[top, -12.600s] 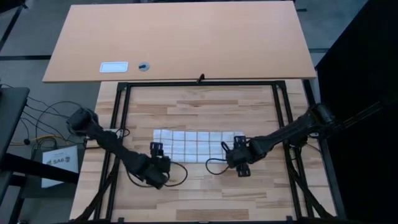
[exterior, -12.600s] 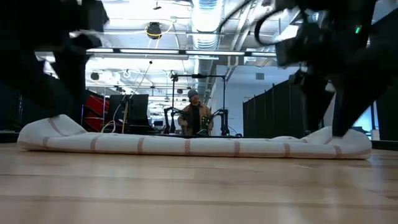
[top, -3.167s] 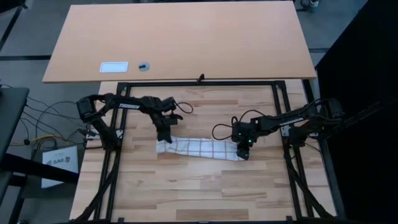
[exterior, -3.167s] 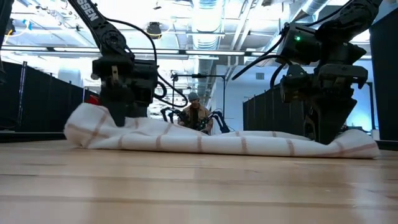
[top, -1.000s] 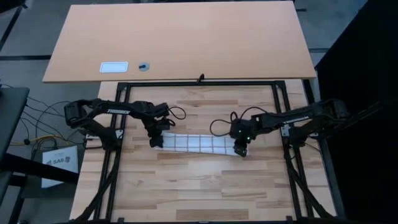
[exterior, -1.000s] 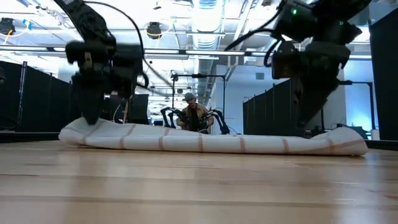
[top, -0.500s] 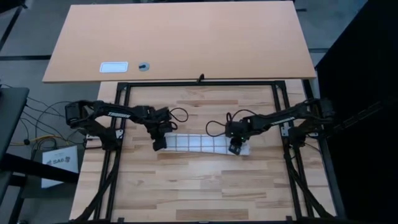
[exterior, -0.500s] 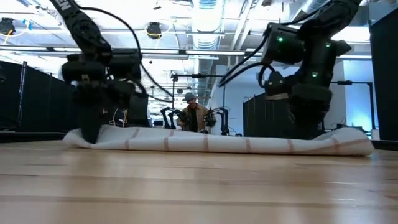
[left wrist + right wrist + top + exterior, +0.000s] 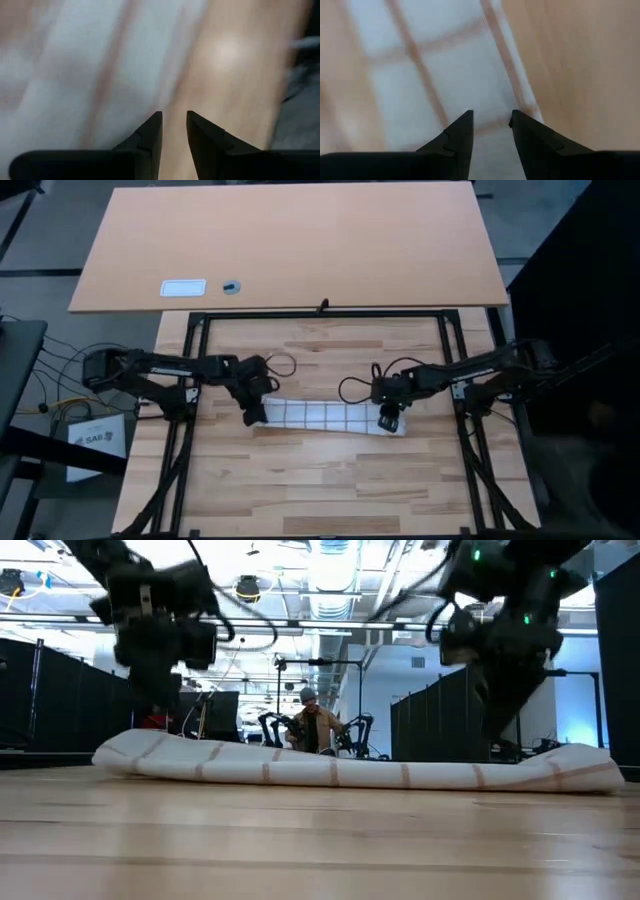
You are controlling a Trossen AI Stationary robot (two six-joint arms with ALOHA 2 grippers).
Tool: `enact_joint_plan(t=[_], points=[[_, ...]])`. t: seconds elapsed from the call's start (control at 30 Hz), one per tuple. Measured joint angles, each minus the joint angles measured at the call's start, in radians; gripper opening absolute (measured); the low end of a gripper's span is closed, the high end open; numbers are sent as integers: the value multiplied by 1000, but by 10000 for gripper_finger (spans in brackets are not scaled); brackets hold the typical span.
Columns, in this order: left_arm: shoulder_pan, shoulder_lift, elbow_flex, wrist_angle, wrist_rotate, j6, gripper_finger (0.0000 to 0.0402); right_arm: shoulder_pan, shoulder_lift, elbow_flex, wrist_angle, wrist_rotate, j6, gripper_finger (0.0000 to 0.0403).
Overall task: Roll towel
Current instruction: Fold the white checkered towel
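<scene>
The towel [image 9: 325, 416], white with a reddish-brown check, lies rolled into a long low strip across the middle of the wooden table, also seen in the low view [image 9: 350, 772]. My left gripper [image 9: 254, 416] stands over the roll's left end. In the low view it hangs a little above the cloth [image 9: 158, 700]. Its fingers [image 9: 174, 114] are slightly open with nothing between them. My right gripper [image 9: 389, 422] stands over the roll's right end, fingers pointing down and slightly open [image 9: 491, 114], with checked cloth [image 9: 445, 65] below them. My left gripper touches nothing that I can see; it hangs just above the roll's left end. My right gripper points down at the roll's right end [image 9: 470, 85]; I cannot tell whether its fingertips touch the cloth.
A black frame [image 9: 320, 313] borders the work area. Beyond it, a tan board carries a white card [image 9: 183, 287] and a small dark round thing [image 9: 231, 286]. A person [image 9: 312, 725] sits in the room far behind. Bare wood lies in front of the roll.
My left gripper is still over the roll's left end. My right gripper has shifted a little toward the table's far side. The roll has crept slightly toward the near edge and stays flat on the table.
</scene>
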Motion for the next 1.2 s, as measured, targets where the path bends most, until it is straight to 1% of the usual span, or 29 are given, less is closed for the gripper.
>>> enact_joint_plan(t=[0.07,0.13,0.2,0.23,0.3,0.37,0.53,0.63,0.7,0.83,0.97,1.1,1.2], points=[[-10,-48,37,-7,8,-33,72,16,-29,21,20,0,2,122],[-21,-69,52,-13,1,-36,72,38,-40,24,28,0,2,122],[-24,-76,57,0,-35,-11,72,58,-32,24,59,0,3,122],[-22,-70,57,-2,-75,10,72,66,-20,25,61,0,3,122],[-13,-28,57,-6,-157,48,72,76,22,24,60,0,2,122],[-2,30,56,0,-188,76,72,80,69,24,63,1,2,122],[12,170,56,47,-192,123,72,100,140,25,69,9,2,122],[12,208,59,53,-194,121,72,124,149,28,60,14,2,122],[2,213,51,60,-194,94,72,145,149,30,40,27,3,122],[-41,176,10,66,-199,25,72,176,141,29,-52,52,5,122],[-82,105,-24,51,-211,-58,72,190,139,16,-64,57,6,122],[-110,31,-30,29,-227,-142,72,190,116,15,-82,50,32,122],[-120,-31,-17,36,-227,-184,72,190,70,34,-116,45,58,122]])
